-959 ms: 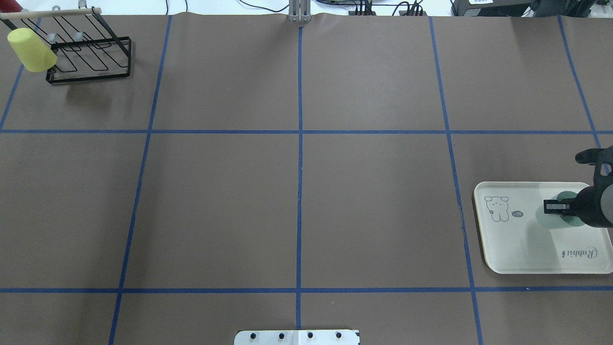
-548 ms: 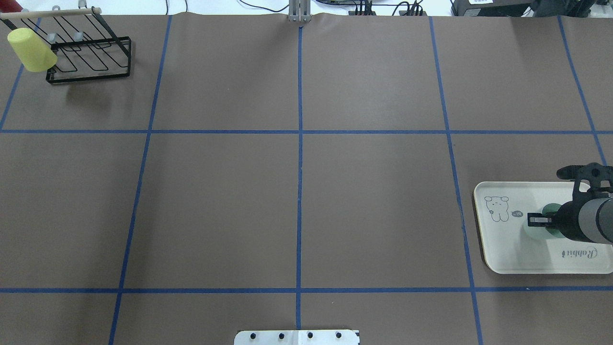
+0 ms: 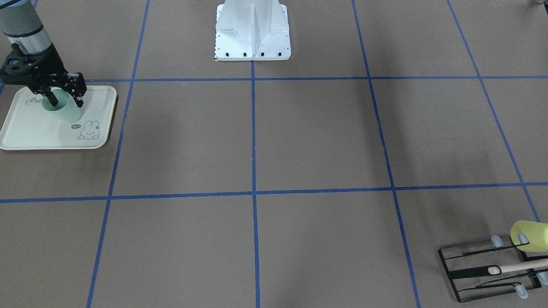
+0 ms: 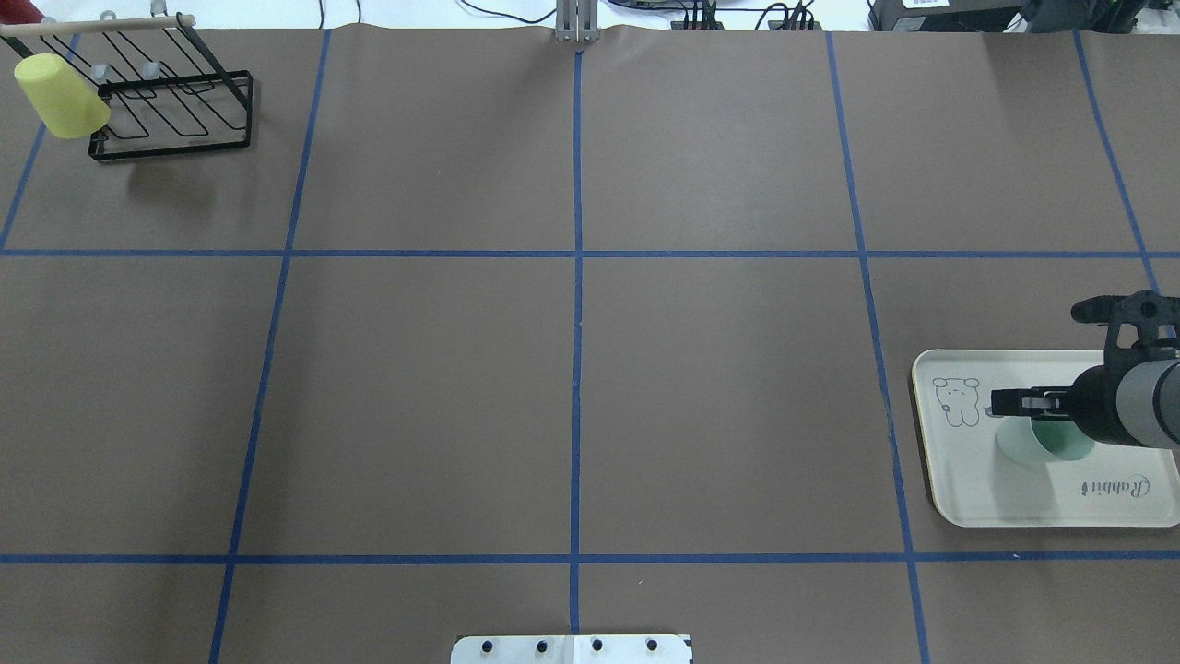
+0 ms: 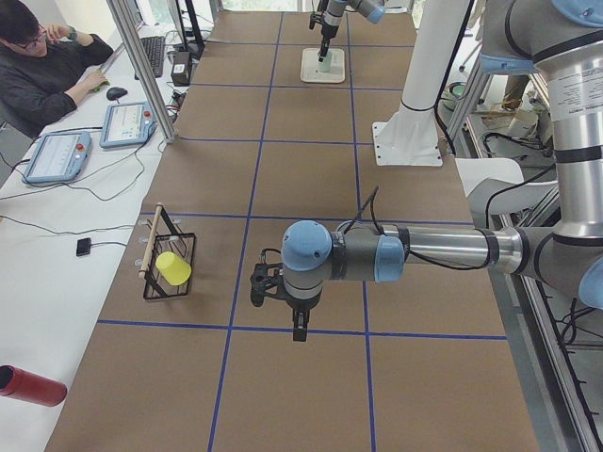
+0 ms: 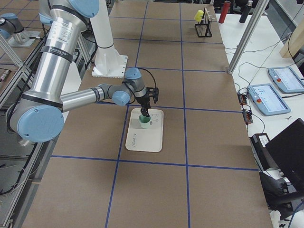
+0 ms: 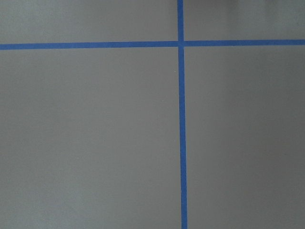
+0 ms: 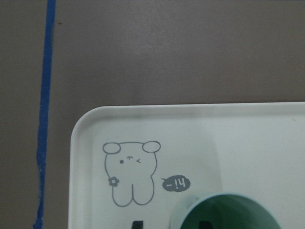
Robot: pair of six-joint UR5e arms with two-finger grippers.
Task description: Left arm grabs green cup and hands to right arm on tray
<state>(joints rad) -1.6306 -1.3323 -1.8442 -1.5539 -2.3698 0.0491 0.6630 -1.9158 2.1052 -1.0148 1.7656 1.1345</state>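
1. Front-facing view: the green cup [image 3: 68, 113] is seen on the tray [image 3: 25, 132], mouth up, just beside the bunny drawing [image 3: 87, 130]. The right gripper [image 3: 66, 102] is placed directly above it. One finger is seen inside the mouth and the other outside the wall, on the side of the table's middle. The jaws are spread about as wide as the mouth, so the wall seems to be straddled and not pinched.
2. Overhead view: the cup is found near the middle of the tray, under the gripper that enters from the right edge. The left arm is not shown here. The yellow cup [image 4: 60, 97] and the black wire rack [image 4: 175, 120] are seen at the far left corner, well apart from the tray.
3. Exterior left view: the left arm [image 5: 443, 247] is stretched over bare table, and the left gripper [image 5: 298, 325] is pointed down with nothing under it. Whether its jaws are wide or narrow cannot be told from here.
4. Exterior right view: the long axis of the cup is seen upright, in line with the fingers above it. The right arm [image 6: 90, 97] is clearly the nearer one.
5. Left wrist view: only the brown table and the blue tape [image 7: 181, 143] are shown.
6. Right wrist view: the open mouth of the cup is cut by the lower edge, below the bunny drawing. A straight lift along the upright axis is judged to be needed next, otherwise the rim can be caught by the inner finger and the cup tipped.
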